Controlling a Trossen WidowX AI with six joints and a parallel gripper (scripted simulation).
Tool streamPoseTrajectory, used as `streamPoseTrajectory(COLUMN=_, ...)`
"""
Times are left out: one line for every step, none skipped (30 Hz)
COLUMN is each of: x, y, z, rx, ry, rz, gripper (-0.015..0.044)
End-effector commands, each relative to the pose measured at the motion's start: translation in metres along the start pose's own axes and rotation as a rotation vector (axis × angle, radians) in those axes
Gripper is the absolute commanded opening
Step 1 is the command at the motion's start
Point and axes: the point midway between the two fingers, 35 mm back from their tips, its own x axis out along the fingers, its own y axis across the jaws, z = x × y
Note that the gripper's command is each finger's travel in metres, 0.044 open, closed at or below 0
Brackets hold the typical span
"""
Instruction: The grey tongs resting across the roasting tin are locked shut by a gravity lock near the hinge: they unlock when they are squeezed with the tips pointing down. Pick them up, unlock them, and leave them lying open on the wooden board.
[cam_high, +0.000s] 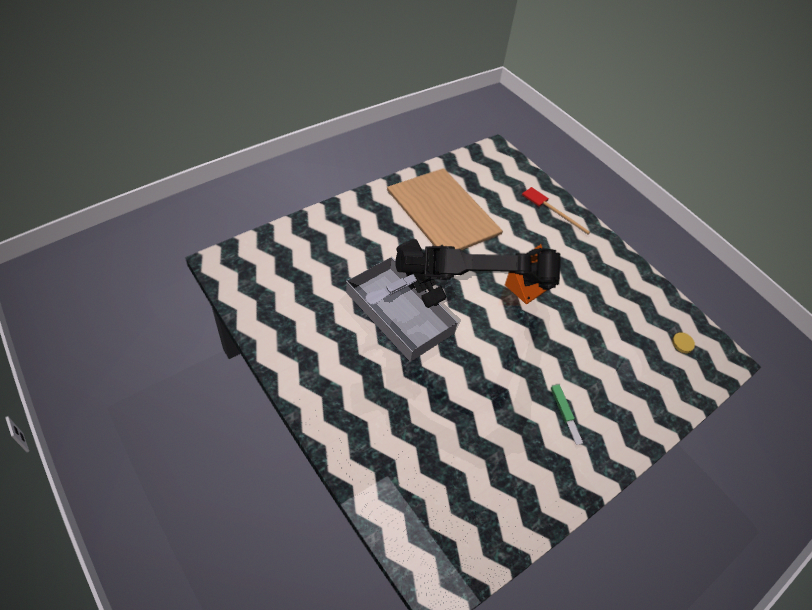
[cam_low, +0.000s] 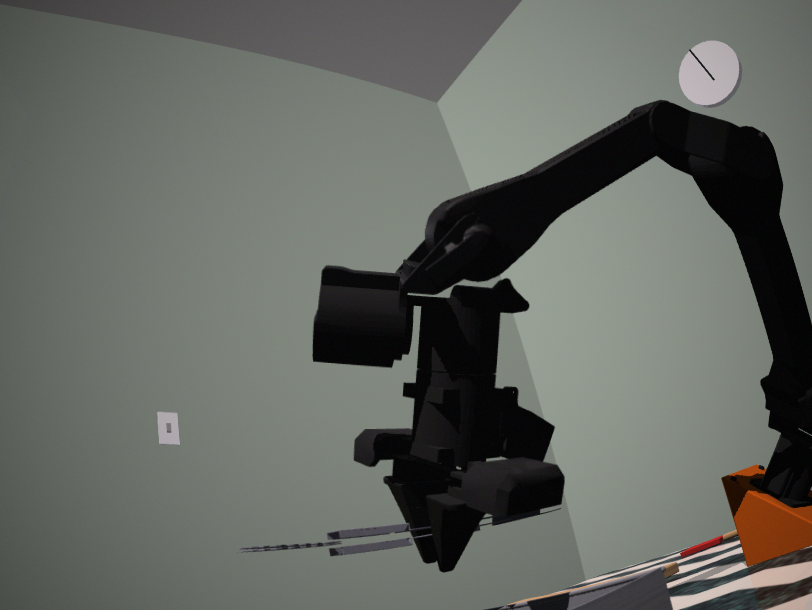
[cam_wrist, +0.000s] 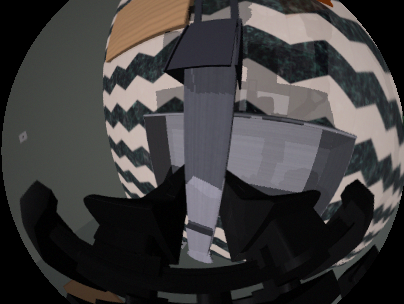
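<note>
The grey tongs (cam_high: 393, 287) (cam_low: 370, 530) (cam_wrist: 209, 115) are off the roasting tin (cam_high: 434, 341) (cam_low: 630, 594) (cam_wrist: 342, 150), above it and roughly level. Their arms lie close together with a narrow gap between them in the exterior view. Their rounded tips point away from the arm's base; the dark hinge block (cam_wrist: 205, 45) is on the base side. My gripper (cam_high: 421, 286) (cam_low: 437, 564) (cam_wrist: 201, 167) points down and is shut on the tongs, across both arms. The lock itself cannot be made out. The wooden board (cam_high: 446, 210) (cam_wrist: 150, 20) bears nothing.
The orange base (cam_high: 525, 288) of the arm stands right of the tin in the top view. A red-headed spatula (cam_high: 534, 196) lies right of the board. A green-handled knife (cam_high: 562, 401) and a yellow disc (cam_high: 683, 342) lie toward the lower right of the table.
</note>
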Motion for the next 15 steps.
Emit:
streamPoseTrajectory(x=-0.0026, y=0.0024, z=-0.0011, rx=-0.008, ry=0.002, rz=-0.003, gripper=-0.015)
streamPoseTrajectory(x=-0.0022, y=0.0023, z=-0.0009, rx=-0.015, ry=0.0, rz=-0.013, gripper=-0.015)
streamPoseTrajectory(x=-0.0018, y=0.0022, z=-0.0007, rx=-0.023, ry=-0.003, rz=-0.027, gripper=-0.015)
streamPoseTrajectory(x=-0.0012, y=0.0021, z=-0.0005, rx=-0.034, ry=-0.006, rz=-0.044, gripper=-0.015)
streamPoseTrajectory(x=-0.0007, y=0.0019, z=-0.0003, rx=-0.046, ry=-0.009, rz=-0.065, gripper=-0.015)
streamPoseTrajectory(x=-0.0001, y=0.0017, z=0.0, rx=-0.059, ry=-0.011, rz=-0.087, gripper=-0.015)
streamPoseTrajectory(x=0.0004, y=0.0015, z=0.0002, rx=-0.071, ry=-0.013, rz=-0.109, gripper=-0.015)
streamPoseTrajectory(x=0.0008, y=0.0013, z=0.0004, rx=-0.084, ry=-0.014, rz=-0.131, gripper=-0.015)
streamPoseTrajectory(x=0.0012, y=0.0011, z=0.0006, rx=-0.096, ry=-0.015, rz=-0.153, gripper=-0.015)
streamPoseTrajectory(x=0.0015, y=0.0009, z=0.0008, rx=-0.108, ry=-0.014, rz=-0.175, gripper=-0.015)
streamPoseTrajectory(x=0.0018, y=0.0008, z=0.001, rx=-0.12, ry=-0.014, rz=-0.198, gripper=-0.015)
streamPoseTrajectory(x=0.002, y=0.0006, z=0.0011, rx=-0.131, ry=-0.012, rz=-0.22, gripper=-0.015)
streamPoseTrajectory(x=0.0021, y=0.0005, z=0.0012, rx=-0.142, ry=-0.01, rz=-0.242, gripper=-0.015)
streamPoseTrajectory(x=0.0022, y=0.0003, z=0.0013, rx=-0.153, ry=-0.007, rz=-0.264, gripper=-0.015)
streamPoseTrajectory(x=0.0022, y=0.0002, z=0.0014, rx=-0.164, ry=-0.004, rz=-0.286, gripper=-0.015)
